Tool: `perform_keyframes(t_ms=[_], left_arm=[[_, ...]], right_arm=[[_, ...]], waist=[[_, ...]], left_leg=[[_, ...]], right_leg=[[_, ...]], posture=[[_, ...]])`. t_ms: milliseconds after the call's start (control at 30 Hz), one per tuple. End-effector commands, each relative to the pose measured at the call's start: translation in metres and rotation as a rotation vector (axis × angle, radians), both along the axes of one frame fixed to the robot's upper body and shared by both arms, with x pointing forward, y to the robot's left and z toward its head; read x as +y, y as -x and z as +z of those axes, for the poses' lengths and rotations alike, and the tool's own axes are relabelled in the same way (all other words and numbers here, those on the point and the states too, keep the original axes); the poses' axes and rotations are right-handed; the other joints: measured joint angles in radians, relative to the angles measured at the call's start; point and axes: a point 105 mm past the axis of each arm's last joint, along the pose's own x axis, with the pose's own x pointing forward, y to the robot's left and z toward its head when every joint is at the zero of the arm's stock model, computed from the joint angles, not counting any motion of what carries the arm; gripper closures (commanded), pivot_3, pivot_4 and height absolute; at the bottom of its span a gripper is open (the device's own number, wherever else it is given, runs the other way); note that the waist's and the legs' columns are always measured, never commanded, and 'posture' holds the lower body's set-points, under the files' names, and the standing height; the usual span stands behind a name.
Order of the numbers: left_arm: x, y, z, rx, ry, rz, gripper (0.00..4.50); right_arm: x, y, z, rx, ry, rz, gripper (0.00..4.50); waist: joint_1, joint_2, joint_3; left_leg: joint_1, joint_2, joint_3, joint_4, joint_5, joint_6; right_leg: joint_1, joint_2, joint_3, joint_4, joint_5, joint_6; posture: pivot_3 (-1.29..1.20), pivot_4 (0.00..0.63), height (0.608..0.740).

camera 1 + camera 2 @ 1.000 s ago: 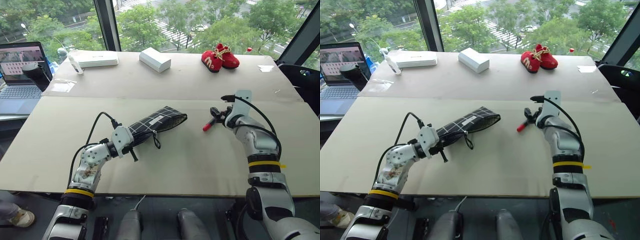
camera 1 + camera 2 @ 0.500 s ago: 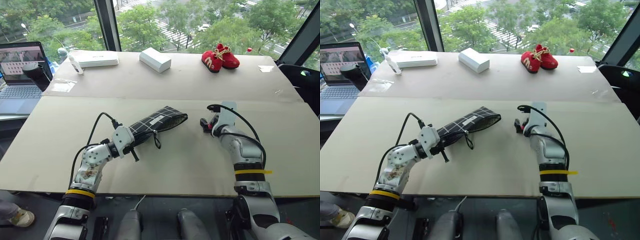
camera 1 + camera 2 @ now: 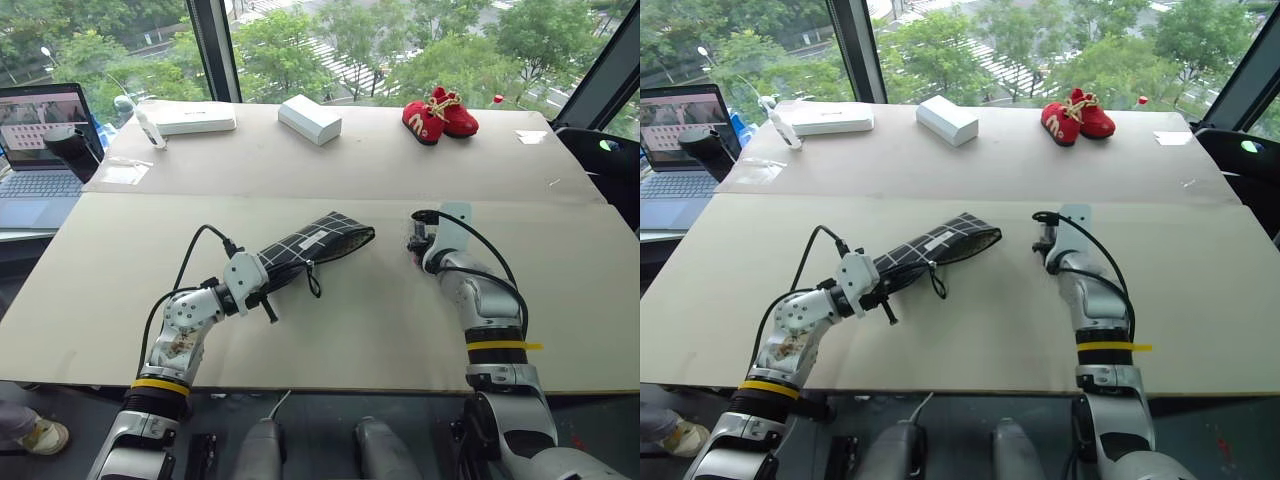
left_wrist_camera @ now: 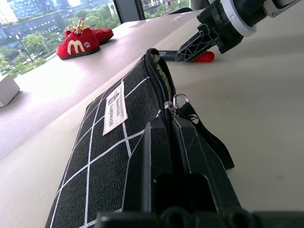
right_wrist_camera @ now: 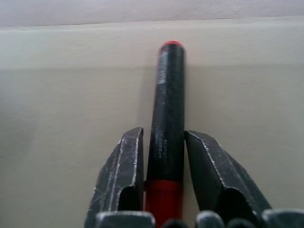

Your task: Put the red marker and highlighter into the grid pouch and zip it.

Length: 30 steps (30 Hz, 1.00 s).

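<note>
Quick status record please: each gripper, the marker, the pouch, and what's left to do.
left gripper: shut on the grid pouch, holding its zipper end off the table
right gripper: jaws closed around the red marker, which lies on the table
grid pouch mouth: open, facing the right gripper
highlighter: none in view; the pale strip inside the pouch mouth is its lining
bystanders: red shoes, white box, laptop
remaining: lift marker, insert, zip

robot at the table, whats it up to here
The left gripper is shut on one end of the grid pouch, whose zipper is open. The right gripper has its fingers around the red marker, which lies on the table beside the pouch mouth. Nothing is zipped yet.
</note>
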Motion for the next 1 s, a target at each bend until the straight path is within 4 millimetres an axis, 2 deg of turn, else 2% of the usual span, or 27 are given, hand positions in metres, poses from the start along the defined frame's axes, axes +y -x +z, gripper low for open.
perform_keyframes(t_ms=[33, 133, 200, 267, 300, 333, 367, 433, 467, 533, 667, 800, 1000], left_arm=[[0.002, -0.001, 0.014, -0.053, 0.005, 0.001, 4.50], [0.002, -0.001, 0.015, -0.057, 0.004, 0.000, 4.50], [0.002, -0.001, 0.016, -0.057, 0.005, 0.000, 4.50], [0.003, -0.001, 0.019, -0.054, 0.019, 0.001, 4.50], [0.003, -0.001, 0.020, -0.053, 0.023, 0.001, 4.50], [0.003, -0.001, 0.020, -0.051, 0.026, 0.001, 4.50], [0.004, 0.000, 0.020, -0.050, 0.026, 0.000, 4.50], [0.004, 0.000, 0.021, -0.051, 0.021, -0.006, 4.50], [0.004, 0.001, 0.022, -0.055, 0.013, -0.011, 4.50], [0.004, 0.001, 0.023, -0.058, 0.003, -0.015, 4.50], [0.005, 0.002, 0.026, -0.061, 0.004, -0.017, 4.50], [0.004, 0.003, 0.029, -0.060, 0.018, -0.021, 4.50], [0.000, 0.003, 0.030, -0.055, 0.030, -0.032, 4.50]], right_arm=[[-0.005, 0.000, 0.010, -0.051, 0.010, -0.012, 3.96], [-0.008, 0.000, 0.009, -0.047, -0.002, -0.014, 3.97], [-0.008, -0.002, 0.019, -0.091, -0.027, 0.004, 3.97], [-0.005, -0.006, 0.058, -0.257, -0.042, 0.104, 3.97], [-0.003, -0.006, 0.070, -0.310, -0.033, 0.146, 3.97], [0.003, -0.002, 0.086, -0.386, 0.031, 0.236, 3.97], [0.008, 0.001, 0.094, -0.425, 0.079, 0.298, 3.97], [0.021, 0.017, 0.106, -0.540, 0.340, 0.511, 3.97], [0.025, 0.027, 0.104, -0.573, 0.494, 0.623, 3.97], [0.026, 0.040, 0.094, -0.589, 0.693, 0.777, 3.97], [0.019, 0.055, 0.077, -0.602, 0.957, 0.960, 3.97], [0.015, 0.058, 0.071, -0.630, 1.075, 1.026, 3.97], [0.017, 0.055, 0.061, -0.669, 1.139, 1.065, 3.97]], waist=[[0.000, 0.000, 0.000], [0.000, 0.000, 0.000], [0.000, 0.000, 0.000], [0.001, 0.000, 0.000], [0.001, 0.001, 0.000], [0.001, 0.001, 0.001], [0.001, 0.001, 0.001], [0.000, 0.001, 0.001], [0.000, 0.001, 0.001], [0.001, 0.001, 0.001], [0.001, 0.000, 0.001], [0.001, 0.000, 0.001], [0.002, 0.000, 0.001]], left_leg=[[0.000, 0.000, 0.000, 0.000, 0.000, 0.000], [0.000, 0.000, 0.000, 0.000, 0.000, 0.000], [0.000, 0.000, 0.000, 0.000, 0.000, 0.000], [0.000, 0.000, 0.000, 0.000, 0.000, 0.000], [0.000, 0.000, 0.000, 0.000, 0.000, 0.000], [-0.001, 0.000, 0.000, 0.000, 0.000, 0.000], [-0.001, 0.000, 0.000, 0.000, 0.000, 0.000], [-0.001, 0.000, 0.000, 0.000, 0.000, 0.000], [-0.001, 0.000, 0.000, 0.000, 0.000, 0.000], [-0.001, 0.000, 0.000, -0.001, 0.000, 0.000], [0.000, 0.000, 0.001, -0.001, 0.000, 0.000], [0.000, 0.000, 0.001, -0.001, 0.000, 0.000], [0.000, 0.000, 0.001, -0.001, 0.000, 0.000]], right_leg=[[0.000, 0.000, 0.000, 0.000, 0.000, 0.000], [0.000, 0.000, 0.000, 0.000, 0.000, 0.000], [0.000, 0.000, 0.000, 0.000, 0.000, 0.000], [0.000, 0.000, 0.000, 0.000, 0.000, 0.000], [0.000, 0.000, 0.000, 0.000, 0.000, 0.000], [0.000, 0.000, 0.000, -0.001, 0.000, 0.000], [0.000, 0.000, 0.000, -0.001, 0.000, 0.000], [0.000, 0.000, 0.000, -0.002, 0.000, 0.000], [0.000, 0.000, 0.000, -0.002, 0.000, 0.000], [0.001, 0.000, -0.001, -0.005, 0.000, 0.001], [0.002, 0.000, 0.000, -0.007, 0.000, 0.001], [0.002, 0.000, 0.000, -0.006, 0.000, 0.000], [0.002, 0.000, 0.000, -0.006, 0.000, 0.000]], posture=[[0.00, 0.150, 0.729], [0.00, 0.150, 0.729], [0.00, 0.150, 0.729], [0.00, 0.150, 0.729], [0.00, 0.150, 0.729], [0.00, 0.150, 0.729], [0.00, 0.150, 0.729], [0.00, 0.150, 0.729], [0.00, 0.150, 0.729], [0.00, 0.150, 0.729], [0.00, 0.150, 0.729], [0.00, 0.150, 0.729], [0.00, 0.150, 0.729]])
